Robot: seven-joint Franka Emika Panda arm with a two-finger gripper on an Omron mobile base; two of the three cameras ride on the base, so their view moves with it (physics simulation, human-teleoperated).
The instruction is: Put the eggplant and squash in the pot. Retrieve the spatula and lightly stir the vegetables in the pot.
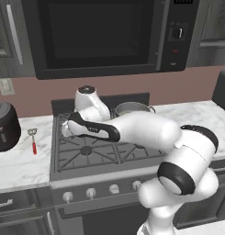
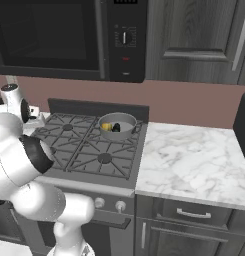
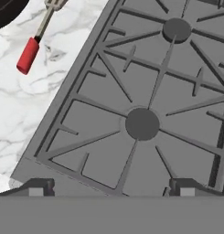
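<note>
My end effector (image 3: 111, 189) hangs open over the stove grate (image 3: 145, 114), its two dark fingertips (image 3: 38, 187) standing wide apart at the bottom of the hand view with nothing between them. In the upper left of that view the spatula (image 3: 33, 43) lies on the marbled counter (image 3: 22, 119), just beside the stove's edge — red handle toward the lower left, metal head running off the top of the frame. In the left base view the same spatula (image 1: 33, 140) sits at the left of the frame, between a black appliance (image 1: 4, 126) and the stove (image 1: 86, 151). In the right base view the pot (image 2: 118, 126) stands on the stove's rear burner near the centre of the frame — inside it the yellow squash (image 2: 107, 127) and the dark eggplant (image 2: 116, 128) rest side by side.
</note>
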